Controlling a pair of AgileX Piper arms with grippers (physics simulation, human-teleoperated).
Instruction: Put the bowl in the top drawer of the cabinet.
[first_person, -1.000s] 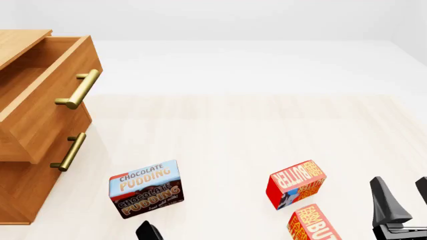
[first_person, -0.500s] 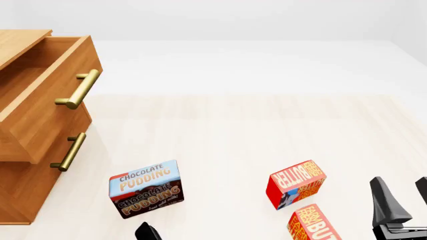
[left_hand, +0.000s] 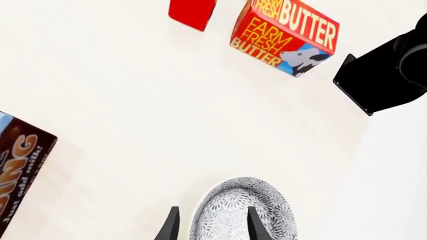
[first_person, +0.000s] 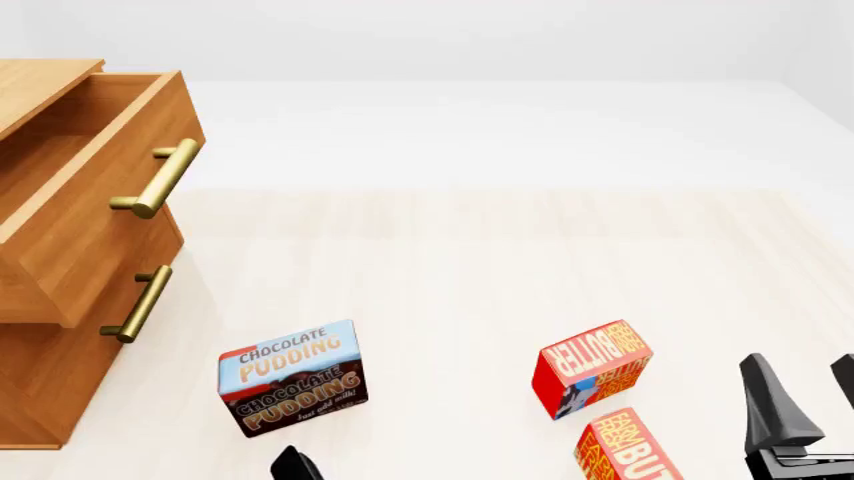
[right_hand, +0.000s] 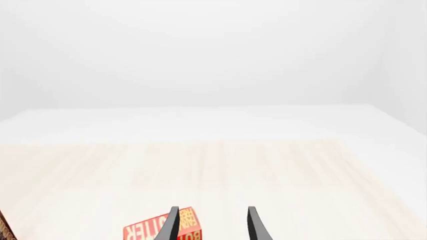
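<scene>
White, grey-patterned round bowl (left_hand: 243, 210) rests on the pale bench, its rim between the left gripper's (left_hand: 210, 225) spread fingers. Grasp step in hand: clamp, lift toward the open orange-brown top drawer (first_person: 80, 190). Right gripper (right_hand: 210, 222) idles, fingers parted.

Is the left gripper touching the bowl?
Cannot tell. In the left wrist view the left gripper straddles the bowl rim, but contact isn't plain.
</scene>
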